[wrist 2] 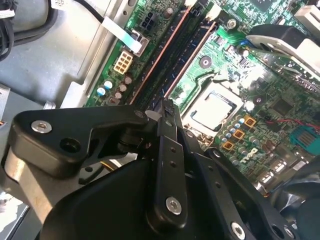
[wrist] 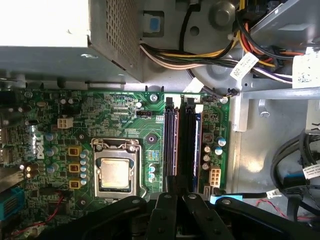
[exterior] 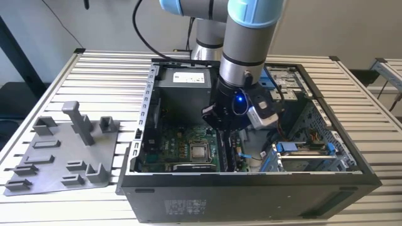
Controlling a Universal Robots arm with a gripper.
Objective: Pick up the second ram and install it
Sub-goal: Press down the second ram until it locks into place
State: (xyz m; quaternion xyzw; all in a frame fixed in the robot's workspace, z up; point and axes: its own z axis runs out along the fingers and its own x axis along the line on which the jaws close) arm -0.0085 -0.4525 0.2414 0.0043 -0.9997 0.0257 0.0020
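Where slots run, ram (wrist: 191,145) sits seated.

— What do you see around the cell?
— A slatted metal worktop (exterior: 107,70) carries everything. Behind its far edge stands a plain pale wall (exterior: 339,23).
— Anything beyond the worktop's corners?
— You'll spot another slatted surface (exterior: 390,70) past the far corner on the exterior view's right.

Premises: robotics lab or test workshop. Evidence: slatted aluminium table (exterior: 113,70), opened computer case (exterior: 251,197) at centre frame, grey fixture plate (exterior: 63,160) lower left, plain walls behind.
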